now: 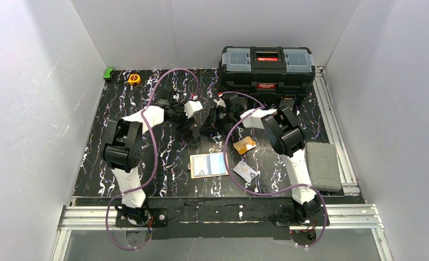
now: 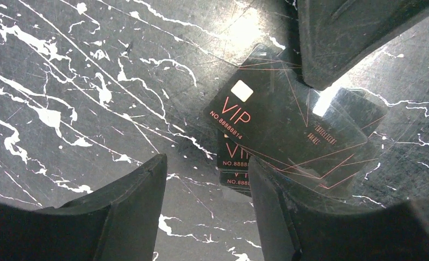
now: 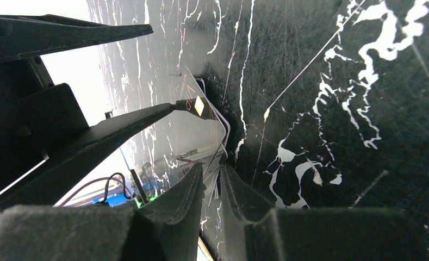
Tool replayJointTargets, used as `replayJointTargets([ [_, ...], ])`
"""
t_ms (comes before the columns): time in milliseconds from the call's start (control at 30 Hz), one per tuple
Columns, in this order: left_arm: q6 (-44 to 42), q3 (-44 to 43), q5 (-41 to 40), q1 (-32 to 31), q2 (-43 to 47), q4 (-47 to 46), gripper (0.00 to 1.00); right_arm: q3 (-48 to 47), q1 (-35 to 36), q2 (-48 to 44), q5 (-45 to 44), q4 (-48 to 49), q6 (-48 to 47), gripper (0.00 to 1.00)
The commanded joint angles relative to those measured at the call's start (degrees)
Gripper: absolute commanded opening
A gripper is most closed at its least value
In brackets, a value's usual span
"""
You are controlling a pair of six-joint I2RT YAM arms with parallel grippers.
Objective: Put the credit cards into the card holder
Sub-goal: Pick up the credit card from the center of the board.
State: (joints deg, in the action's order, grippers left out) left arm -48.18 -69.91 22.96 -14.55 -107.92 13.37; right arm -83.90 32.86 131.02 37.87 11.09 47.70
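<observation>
My right gripper (image 3: pixel 212 168) is shut on the edge of a black card with red "VIP" print (image 2: pixel 277 122), held tilted just above the table. My left gripper (image 2: pixel 206 179) is open, its right finger (image 2: pixel 288 217) in front of the card's lower edge. Both grippers meet mid-table in the top view, left (image 1: pixel 194 129) and right (image 1: pixel 216 122). An orange-yellow card (image 1: pixel 244 145) and a silver-white card (image 1: pixel 246 172) lie flat nearer the front. The cream card holder (image 1: pixel 193 166) lies flat with a light blue card (image 1: pixel 212 163) on or in it; I cannot tell which.
A big black toolbox (image 1: pixel 266 66) stands at the back right. A grey case (image 1: pixel 322 166) lies at the right edge. A yellow tape measure (image 1: pixel 134 79) and a green object (image 1: pixel 109 72) sit at the back left. Purple cables loop over the table.
</observation>
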Motion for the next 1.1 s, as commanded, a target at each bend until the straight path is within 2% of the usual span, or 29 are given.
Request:
replayJointTargets([
  [0, -0.7, 0.0, 0.7, -0.6, -0.2, -0.1, 0.56, -2.5, 0.1, 1.6, -0.8, -0.5, -0.4, 0.26],
  [133, -0.6, -0.2, 0.9, -1.3, -0.6, -0.2, 0.56, -2.3, 0.3, 1.7, -0.9, -1.1, -0.8, 0.26],
  [333, -0.5, 0.0, 1.1, -2.2, -1.1, -0.5, 0.55, -0.4, 0.3, 0.5, 0.1, 1.3, 0.1, 0.37],
  [633, -0.1, 0.2, 1.5, -3.5, -1.5, -0.6, 0.55, 2.5, 0.1, 0.3, 1.2, 4.5, 2.6, 0.42],
  [1067, 0.5, -0.3, 1.6, -5.5, -2.1, -0.9, 0.55, 8.9, -1.2, 0.7, 4.7, 18.5, 11.4, 0.44],
])
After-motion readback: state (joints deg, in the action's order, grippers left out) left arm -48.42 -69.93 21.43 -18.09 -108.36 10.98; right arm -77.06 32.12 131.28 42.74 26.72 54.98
